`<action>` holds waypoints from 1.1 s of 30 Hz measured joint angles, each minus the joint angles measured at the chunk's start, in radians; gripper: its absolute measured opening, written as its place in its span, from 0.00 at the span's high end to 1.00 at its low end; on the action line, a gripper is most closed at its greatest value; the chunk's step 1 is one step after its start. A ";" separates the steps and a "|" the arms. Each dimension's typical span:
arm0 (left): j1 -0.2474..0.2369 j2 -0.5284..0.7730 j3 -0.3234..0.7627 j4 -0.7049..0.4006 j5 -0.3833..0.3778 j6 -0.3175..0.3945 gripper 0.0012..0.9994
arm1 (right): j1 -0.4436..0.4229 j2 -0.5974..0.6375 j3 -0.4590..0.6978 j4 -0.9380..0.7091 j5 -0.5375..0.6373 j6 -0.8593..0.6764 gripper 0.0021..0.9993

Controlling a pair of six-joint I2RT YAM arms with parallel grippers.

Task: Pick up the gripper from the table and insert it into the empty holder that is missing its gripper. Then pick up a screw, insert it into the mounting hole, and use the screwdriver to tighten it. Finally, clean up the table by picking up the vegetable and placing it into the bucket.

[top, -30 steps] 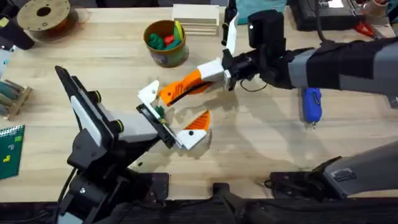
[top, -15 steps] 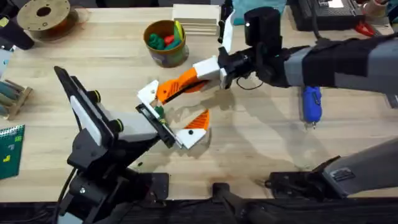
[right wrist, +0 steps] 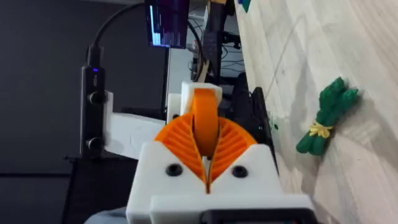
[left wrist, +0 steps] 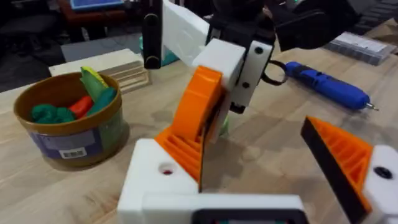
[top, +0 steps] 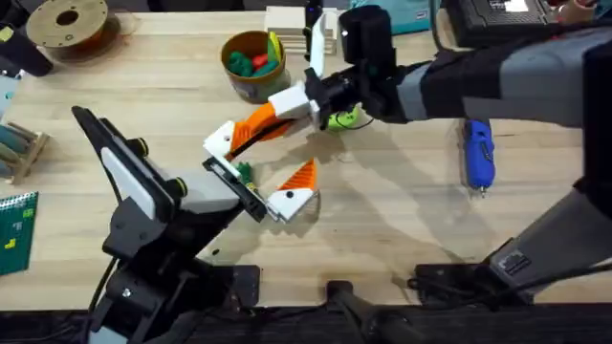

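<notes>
My right gripper reaches in from the right, its orange pads shut on the small orange gripper. That piece rests on the bare white holder, one finger of my left gripper. In the left wrist view the gripper sits on the holder by its screw hole. My left gripper is open; its other finger carries an orange tip. The green vegetable lies under the left gripper. Farther back stands the bucket. The blue screwdriver lies at the right.
A filament spool sits at the back left and a stack of wooden plates behind the bucket. A wooden rack and a green board lie at the left edge. Black gear is at the back right.
The right arm has moved left and away, carrying the orange gripper onto the holder's tip. The left gripper shifted slightly left. A lime-green object now shows from under the right arm.
</notes>
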 joint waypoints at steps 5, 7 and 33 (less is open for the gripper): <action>0.005 0.000 0.000 -0.002 -0.022 -0.005 0.01 | 0.014 0.027 0.029 0.005 0.002 0.000 0.99; 0.006 0.000 0.000 -0.002 -0.030 -0.007 0.01 | 0.017 0.034 0.038 0.006 0.004 0.000 0.99; 0.016 0.000 0.000 -0.006 -0.104 -0.018 0.01 | 0.055 0.037 0.044 0.071 0.131 0.000 0.99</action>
